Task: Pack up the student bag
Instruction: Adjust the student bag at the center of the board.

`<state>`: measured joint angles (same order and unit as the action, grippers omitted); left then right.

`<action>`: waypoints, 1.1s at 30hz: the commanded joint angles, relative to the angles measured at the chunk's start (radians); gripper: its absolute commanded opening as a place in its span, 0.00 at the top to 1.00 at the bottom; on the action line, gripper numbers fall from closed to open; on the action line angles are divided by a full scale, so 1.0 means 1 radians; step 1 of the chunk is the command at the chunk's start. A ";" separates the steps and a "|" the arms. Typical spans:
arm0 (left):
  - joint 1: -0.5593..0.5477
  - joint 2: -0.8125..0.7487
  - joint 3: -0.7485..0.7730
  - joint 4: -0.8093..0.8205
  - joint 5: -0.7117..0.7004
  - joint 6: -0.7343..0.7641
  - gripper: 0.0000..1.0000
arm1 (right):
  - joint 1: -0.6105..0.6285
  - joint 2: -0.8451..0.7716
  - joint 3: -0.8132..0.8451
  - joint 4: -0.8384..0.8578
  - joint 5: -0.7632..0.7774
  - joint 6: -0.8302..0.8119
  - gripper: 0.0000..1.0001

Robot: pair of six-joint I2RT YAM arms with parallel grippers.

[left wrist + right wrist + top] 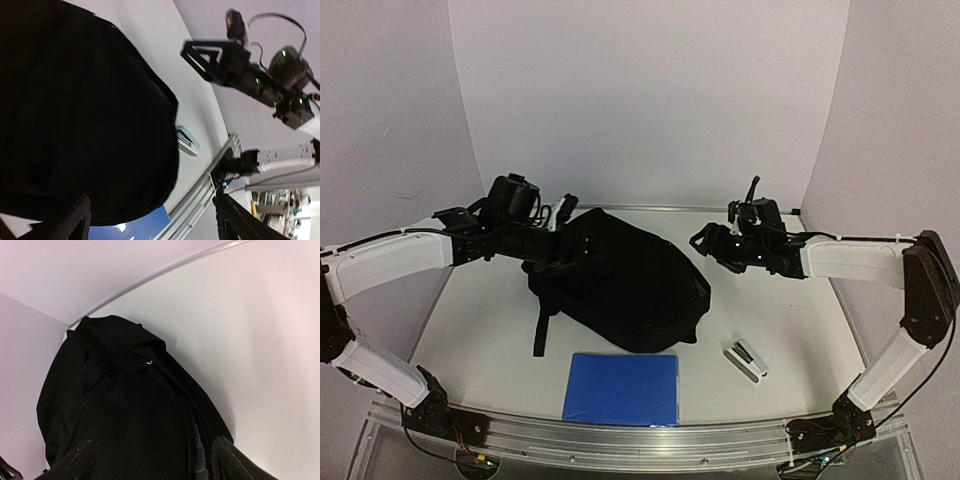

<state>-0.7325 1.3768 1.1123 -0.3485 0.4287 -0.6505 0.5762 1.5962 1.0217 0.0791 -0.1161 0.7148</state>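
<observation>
The student bag (620,280), a black soft backpack, lies flat in the middle of the table with a strap trailing toward the front left. My left gripper (563,258) hovers over the bag's far left end, jaws wide open and empty; in the left wrist view (152,220) the bag (75,110) fills the left side. My right gripper (703,243) is open and empty just off the bag's right side. In the right wrist view (155,465) the bag (125,410) shows its zipper line, with a thin slit of grey lining (197,440).
A blue flat book (620,388) lies at the front centre, also visible in the left wrist view (135,230). A small white and grey stapler-like item (746,358) lies front right of the bag. White walls close the back and sides; a metal rail (620,440) runs along the near edge.
</observation>
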 commanded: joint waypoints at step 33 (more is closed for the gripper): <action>0.209 0.123 -0.209 0.148 -0.074 -0.174 0.90 | -0.007 0.152 -0.087 0.028 -0.157 -0.035 0.97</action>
<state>-0.5457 1.4636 0.8856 -0.2998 0.3639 -0.8552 0.5697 1.7508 0.9589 0.0723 -0.2471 0.6670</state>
